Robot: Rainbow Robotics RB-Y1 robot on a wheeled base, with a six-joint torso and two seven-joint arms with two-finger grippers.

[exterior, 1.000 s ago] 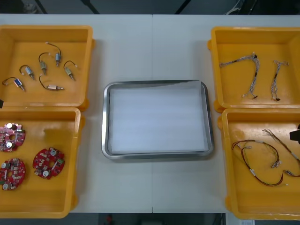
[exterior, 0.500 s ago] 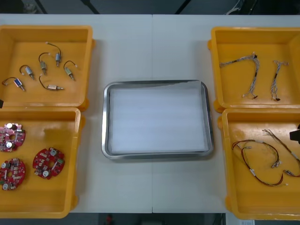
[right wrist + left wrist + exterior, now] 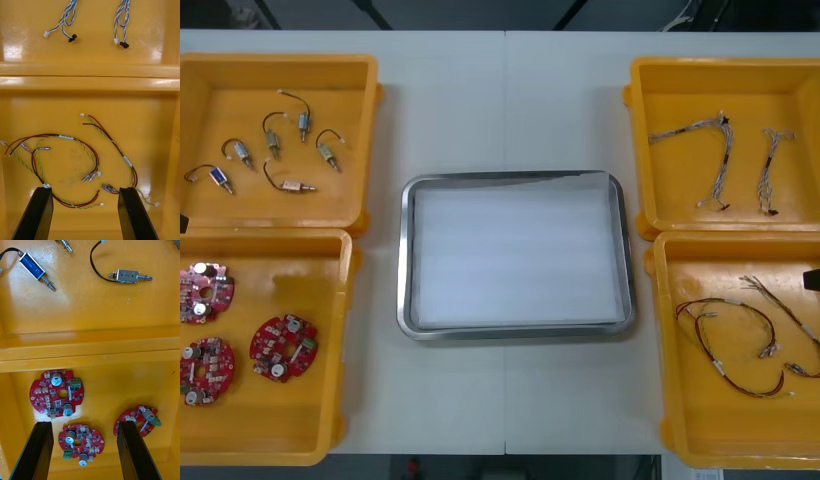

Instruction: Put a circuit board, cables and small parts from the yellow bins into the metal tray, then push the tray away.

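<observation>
The metal tray (image 3: 515,178), white inside, lies at the middle of the table with nothing in it. My left gripper (image 3: 83,452) hangs open above the near left yellow bin (image 3: 280,245). Three round red circuit boards (image 3: 57,393) (image 3: 80,440) (image 3: 138,420) lie below it, one between the fingers. My right gripper (image 3: 85,213) is open over the near right bin (image 3: 740,242), above three red and yellow cables (image 3: 63,136) (image 3: 112,140). The gripper's dark tip (image 3: 813,280) shows at the front view's right edge.
The far left bin (image 3: 280,63) holds several small metal parts (image 3: 275,140) with black leads. Two twisted blue and white cables (image 3: 720,160) (image 3: 772,170) lie in the far right bin (image 3: 725,65). Bare table surrounds the tray between the bins.
The right gripper's dark tip at the front view's right edge has slid slightly up and outward. Everything else is as before.
</observation>
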